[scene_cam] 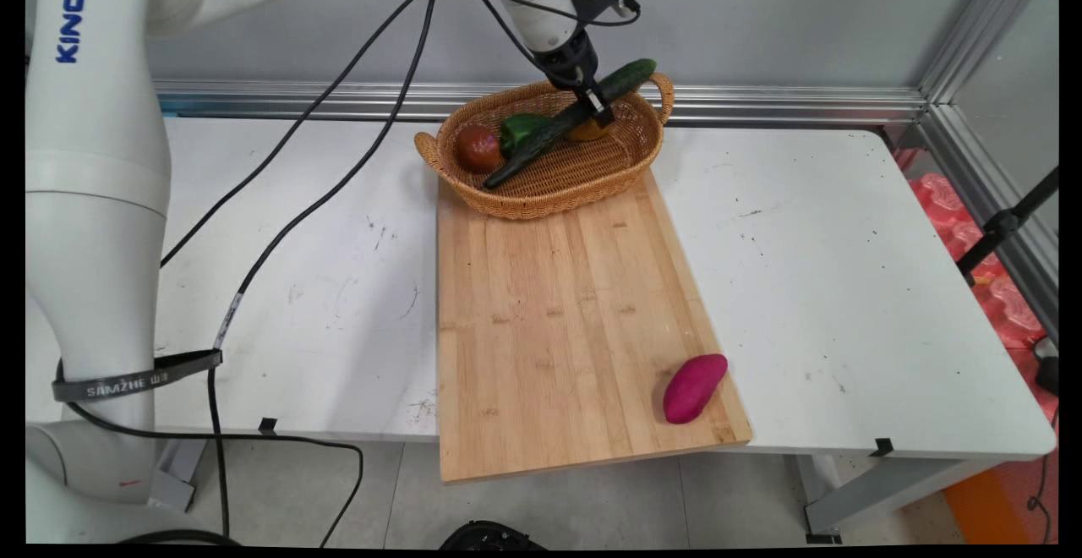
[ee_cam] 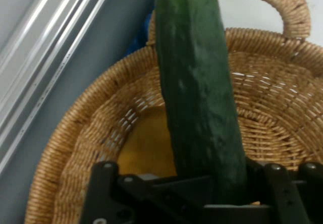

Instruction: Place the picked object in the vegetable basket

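The gripper (scene_cam: 595, 104) was letting go of a cucumber (scene_cam: 565, 121) over the wicker basket (scene_cam: 583, 182). Its long axis slanted, upper end past the basket's far right rim, lower end down in the basket beside a green pepper (scene_cam: 520, 129) and a tomato (scene_cam: 479, 149). A purple sweet potato (scene_cam: 694, 387) lay on the cutting board (scene_cam: 558, 321). A cable strap (scene_cam: 135, 381) read "SAMZHE"

bench: a white bench (scene_cam: 845, 287) with small dark marks, set against a grey wall
board: a long wooden cutting board (scene_cam: 558, 313) lies on the bench, its near end sticking out past the front edge
basket: a woven basket (scene_cam: 549, 182) sits at the far end, partly on the board
cables: black cables (scene_cam: 338, 182) hang down across the bench's left side
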Robot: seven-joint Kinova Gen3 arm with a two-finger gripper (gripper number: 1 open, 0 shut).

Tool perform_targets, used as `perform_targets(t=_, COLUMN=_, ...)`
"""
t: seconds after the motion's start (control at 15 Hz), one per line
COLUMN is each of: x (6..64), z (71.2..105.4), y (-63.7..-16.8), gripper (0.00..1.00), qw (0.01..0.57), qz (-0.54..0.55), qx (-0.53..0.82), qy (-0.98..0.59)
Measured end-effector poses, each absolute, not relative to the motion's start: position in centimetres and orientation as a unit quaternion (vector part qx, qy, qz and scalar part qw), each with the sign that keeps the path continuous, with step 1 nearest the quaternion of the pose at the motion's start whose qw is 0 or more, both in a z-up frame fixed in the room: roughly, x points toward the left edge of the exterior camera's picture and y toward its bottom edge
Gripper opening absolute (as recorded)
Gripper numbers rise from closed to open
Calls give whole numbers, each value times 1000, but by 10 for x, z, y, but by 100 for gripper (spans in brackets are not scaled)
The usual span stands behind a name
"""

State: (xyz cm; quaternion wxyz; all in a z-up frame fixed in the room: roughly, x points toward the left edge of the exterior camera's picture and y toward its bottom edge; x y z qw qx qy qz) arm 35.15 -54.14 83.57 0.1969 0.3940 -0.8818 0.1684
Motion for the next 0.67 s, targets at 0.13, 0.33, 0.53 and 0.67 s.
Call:
perform_targets(t=0.13, x=350, z=835, y=-540, gripper=100, qw=202, qz=165, qx=392, qy=-882)
perform_targets(t=0.33, x=348, z=840, y=-537, gripper=100, qw=211, qz=164, qx=386, qy=-883)
perform_targets(t=0.53, x=348, z=851, y=-532, gripper=100, qw=222, qz=165, qx=379, qy=-883)
perform_targets(t=0.67, x=347, z=858, y=-529, gripper=100, qw=227, qz=165, qx=375, qy=-884)
